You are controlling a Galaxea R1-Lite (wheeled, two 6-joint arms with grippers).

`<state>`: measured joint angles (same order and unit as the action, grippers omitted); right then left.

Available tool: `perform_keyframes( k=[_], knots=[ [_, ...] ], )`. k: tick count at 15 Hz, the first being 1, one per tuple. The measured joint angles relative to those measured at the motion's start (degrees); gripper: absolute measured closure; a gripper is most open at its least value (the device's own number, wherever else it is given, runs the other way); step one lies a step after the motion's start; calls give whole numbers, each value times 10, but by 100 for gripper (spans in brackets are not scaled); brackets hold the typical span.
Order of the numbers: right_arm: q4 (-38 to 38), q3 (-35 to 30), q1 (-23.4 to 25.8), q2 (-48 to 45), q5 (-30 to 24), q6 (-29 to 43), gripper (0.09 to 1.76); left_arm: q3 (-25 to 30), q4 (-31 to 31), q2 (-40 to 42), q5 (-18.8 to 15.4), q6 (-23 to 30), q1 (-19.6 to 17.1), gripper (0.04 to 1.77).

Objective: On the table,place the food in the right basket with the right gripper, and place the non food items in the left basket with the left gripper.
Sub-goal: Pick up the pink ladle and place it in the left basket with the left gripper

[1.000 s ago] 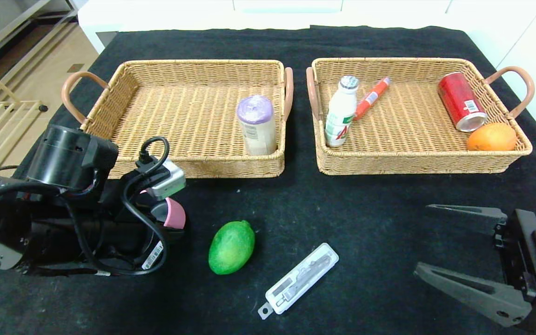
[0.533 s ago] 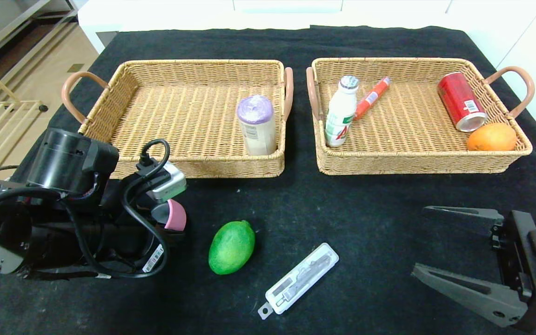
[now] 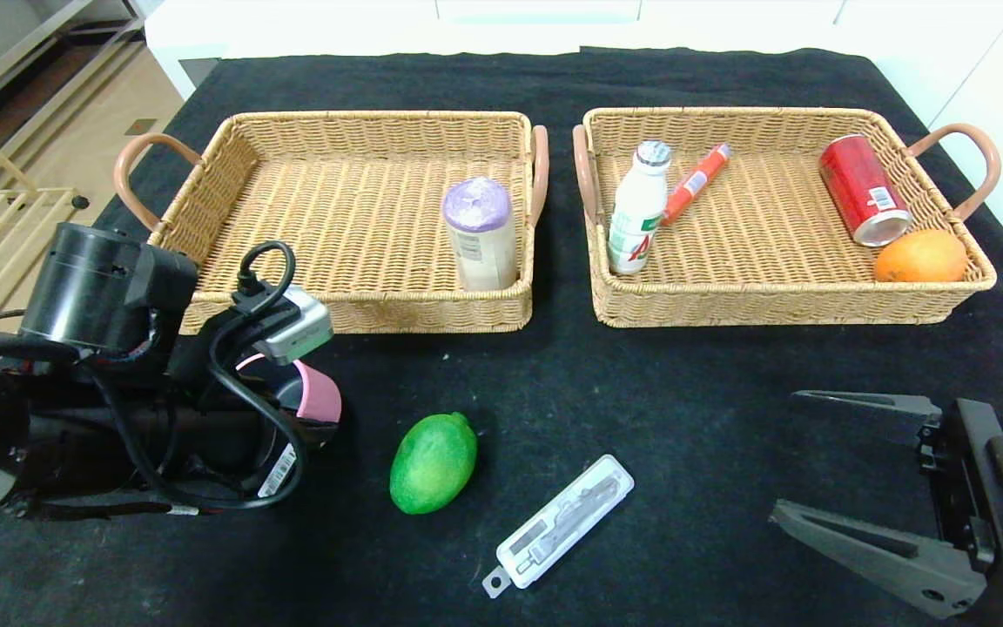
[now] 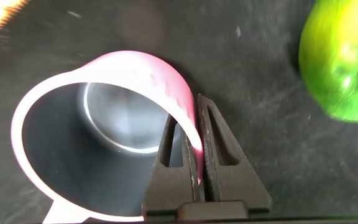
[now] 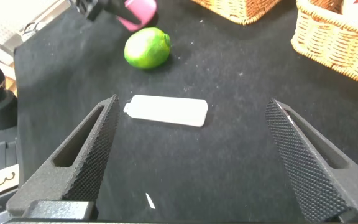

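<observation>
Left gripper [image 4: 194, 163] clenched on rim of pink cup [image 4: 104, 130], near-left of table [image 3: 693, 383], just in front of left basket [image 3: 353, 218]. Purple-capped container [image 3: 480, 231] stands in that basket's near-right corner. Right gripper [image 3: 850, 475] near-right, jaws spread wide, holding nothing. Green lime [image 3: 433, 461] and white blister pack [image 3: 558, 524] lie on cloth between grippers. Right basket [image 3: 780, 218] holds milk bottle [image 3: 638, 209], sausage stick [image 3: 696, 184], red can [image 3: 864, 202], orange [image 3: 919, 256].
</observation>
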<state>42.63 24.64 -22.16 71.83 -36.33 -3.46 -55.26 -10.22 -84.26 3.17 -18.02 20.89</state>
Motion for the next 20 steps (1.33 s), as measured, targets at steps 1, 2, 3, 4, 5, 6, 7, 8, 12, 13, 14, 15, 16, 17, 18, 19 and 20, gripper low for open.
perform_keyframes(
  k=[1, 2, 3, 4, 5, 6, 7, 8, 12, 13, 14, 15, 16, 17, 18, 19, 20],
  knots=[
    [0, -2, -1, 0, 0, -4, 14, -2, 0, 10, 1, 5, 0, 163],
    [-1, -2, -2, 0, 0, -6, 14, -3, -1, 21, 3, 7, 1, 163],
    [-1, -3, -3, 0, 1, -6, 14, -3, -4, 33, 12, 13, 2, 163],
    [-1, -4, -4, 0, 1, -6, 14, -3, -6, 45, 32, 22, 5, 163],
    [-2, -4, -5, 0, 1, -6, 14, -3, -5, 56, 46, 26, 8, 163],
    [-1, -4, -5, 0, 1, -6, 14, -4, -1, 66, 51, 28, 8, 163],
    [-2, -5, -5, 0, 1, -7, 14, -7, 0, 75, 56, 28, 7, 163],
    [-4, -5, -6, 0, 1, -7, 14, -14, 0, 81, 66, 28, 7, 163],
    [-4, -5, -6, 2, 1, -7, 14, -77, -9, 82, 96, 21, 7, 163],
    [-4, -5, -6, 2, 1, -7, 14, -102, -17, 75, 97, 19, 6, 163],
    [-4, -6, -6, 2, 1, -7, 14, -128, -25, 66, 98, 17, 5, 163],
    [-4, -6, -6, 2, 1, -7, 14, -155, -34, 53, 98, 15, 5, 163],
    [-4, -6, -6, 1, 1, -7, 14, -181, -40, 37, 98, 11, 5, 163],
    [-4, -6, -6, 1, 1, -7, 14, -208, -41, 20, 99, 7, 5, 163],
    [-3, -5, -6, 0, 1, -6, 14, -233, -42, 3, 99, 4, 4, 163],
    [-2, -5, -6, 0, 1, -6, 14, -259, -42, -16, 99, -3, 2, 163],
    [-1, -5, -5, 0, 1, -7, 14, -280, -40, -33, 99, -9, -1, 163]
  ],
)
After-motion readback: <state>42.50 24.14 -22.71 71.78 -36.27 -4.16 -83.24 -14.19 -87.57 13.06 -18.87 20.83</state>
